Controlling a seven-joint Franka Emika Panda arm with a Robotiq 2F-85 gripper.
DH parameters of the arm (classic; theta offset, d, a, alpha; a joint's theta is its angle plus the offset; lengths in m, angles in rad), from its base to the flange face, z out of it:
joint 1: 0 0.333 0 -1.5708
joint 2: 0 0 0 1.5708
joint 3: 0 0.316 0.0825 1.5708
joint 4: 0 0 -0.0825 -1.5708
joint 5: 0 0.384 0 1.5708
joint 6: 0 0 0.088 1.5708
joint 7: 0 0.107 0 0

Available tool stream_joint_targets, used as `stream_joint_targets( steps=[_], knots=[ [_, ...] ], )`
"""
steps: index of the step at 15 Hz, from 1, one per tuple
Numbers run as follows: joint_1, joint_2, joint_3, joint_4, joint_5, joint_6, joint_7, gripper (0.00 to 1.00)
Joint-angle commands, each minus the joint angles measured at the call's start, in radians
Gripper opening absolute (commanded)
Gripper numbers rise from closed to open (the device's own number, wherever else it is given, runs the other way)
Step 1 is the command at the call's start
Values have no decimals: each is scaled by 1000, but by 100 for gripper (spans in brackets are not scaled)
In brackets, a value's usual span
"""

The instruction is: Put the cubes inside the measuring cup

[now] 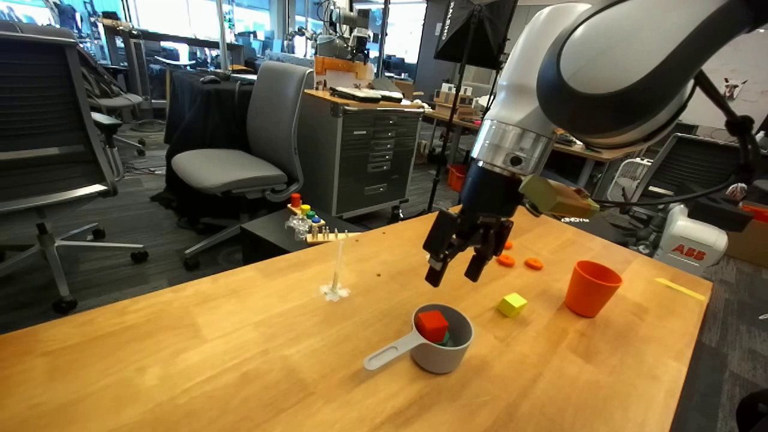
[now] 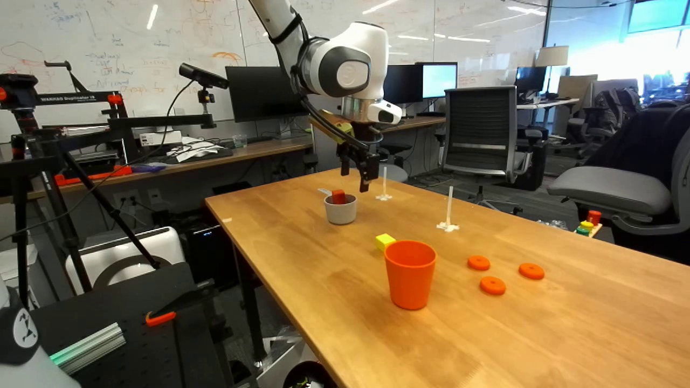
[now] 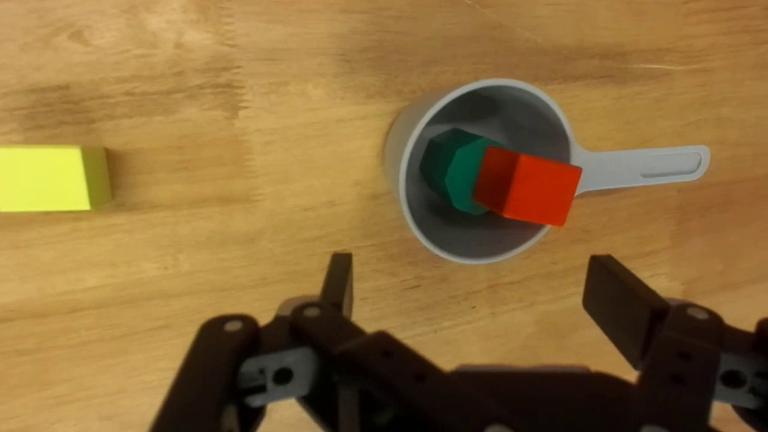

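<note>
1 cube (image 1: 512, 305) clear of measuring cup (image 1: 439, 358).

orange cup (image 2: 409, 285): is standing upright on the wooden table (image 2: 566, 334), in both exterior views
orange discs (image 2: 492, 285): three are lying flat near the orange cup, apart from each other
white sticks (image 2: 449, 205): two are standing upright, white patches (image 2: 447, 227) surrounding their bases
coloured pieces (image 1: 296, 201): red, yellow, green, blue are sitting in a row beyond the table edge
grey chair (image 1: 228, 171): is standing near the drawer cabinet (image 1: 378, 156)
softbox (image 1: 474, 39): black, is showing high in the background
whiteboard (image 2: 420, 48): is bearing handwriting, mostly too faint to read
</note>
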Motion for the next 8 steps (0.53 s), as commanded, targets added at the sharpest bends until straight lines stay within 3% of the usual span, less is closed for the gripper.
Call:
stream_joint_targets(
  steps=[1,5,8],
  knots=[
    [-9,16,-11,34,-1,-19,12,100],
    [-38,15,-47,13,43,-16,102,100],
    [-48,-35,-95,-74,13,-16,145,100]
  ],
)
